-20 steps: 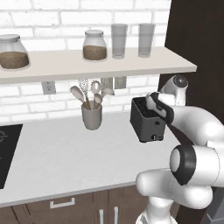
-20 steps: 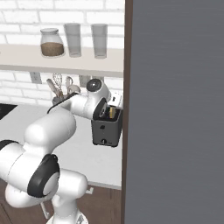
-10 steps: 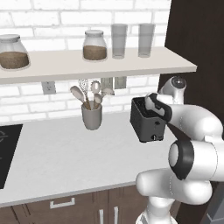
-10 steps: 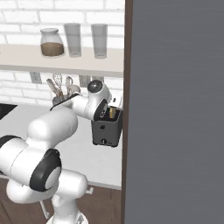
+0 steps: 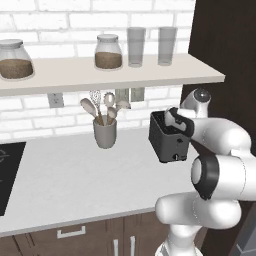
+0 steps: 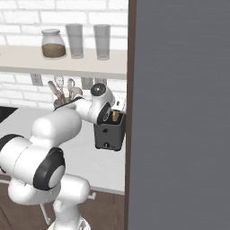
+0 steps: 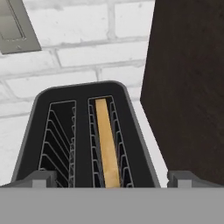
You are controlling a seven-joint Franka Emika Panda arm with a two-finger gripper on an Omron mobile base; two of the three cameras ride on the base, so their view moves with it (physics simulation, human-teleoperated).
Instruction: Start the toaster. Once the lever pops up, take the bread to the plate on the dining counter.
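White brick backed the worktop [image 5: 75,175]. At its three o'clock end, the toaster [image 7: 83,135] held the bread [image 7: 107,142] upright in one slot. Light, stiff, crumbly: pinch its top edge. The gripper [image 7: 111,178] hovered spread wide, empty.

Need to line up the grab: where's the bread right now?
In the hand view the bread stands on edge in the right-hand slot of the toaster, just beyond the open claw and beside the dark panel.
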